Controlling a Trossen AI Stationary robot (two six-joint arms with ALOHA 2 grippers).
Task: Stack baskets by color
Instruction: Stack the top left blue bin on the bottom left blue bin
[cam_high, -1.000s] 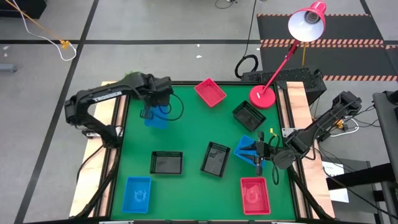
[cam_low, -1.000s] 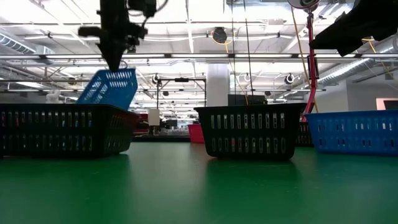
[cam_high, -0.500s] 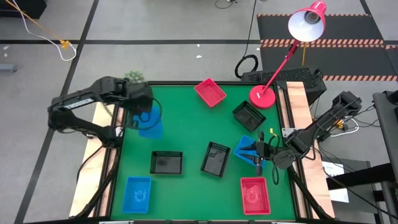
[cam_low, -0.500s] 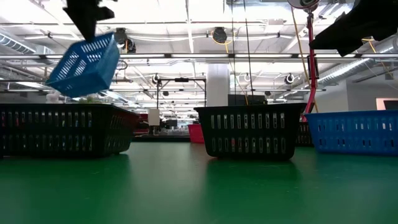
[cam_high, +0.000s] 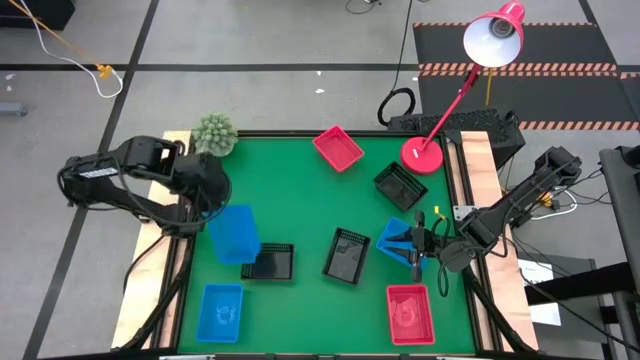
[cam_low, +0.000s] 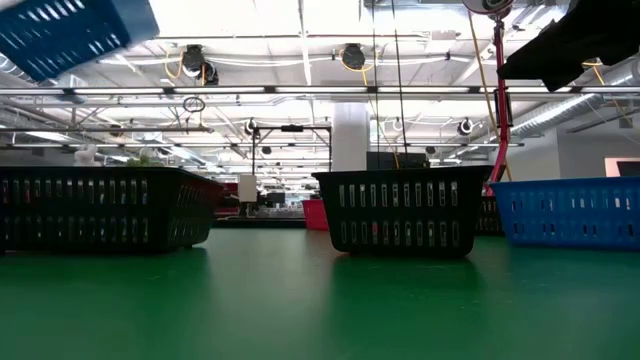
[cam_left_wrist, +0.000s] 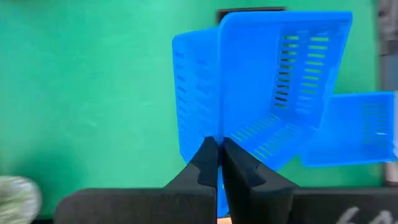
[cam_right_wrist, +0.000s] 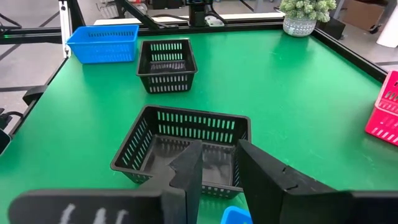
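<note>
Your left gripper (cam_left_wrist: 216, 163) is clamped on the rim of a blue basket (cam_high: 233, 233), carried tilted above the left half of the mat, with another blue basket (cam_high: 221, 311) sitting at the lower left of the high view. Held by one thin wall, it could swing or slip, or catch the black basket (cam_high: 269, 262) just beside it. Your right gripper (cam_right_wrist: 217, 163) waits at the right edge, fingers apart and empty, over a third blue basket (cam_high: 398, 238).

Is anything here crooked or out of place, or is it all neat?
One thing stands out: a blue basket hangs tilted in the air, pinched by its rim in the left hand above the table's left side. The other baskets sit flat on the green mat, scattered at different angles and unstacked.
</note>
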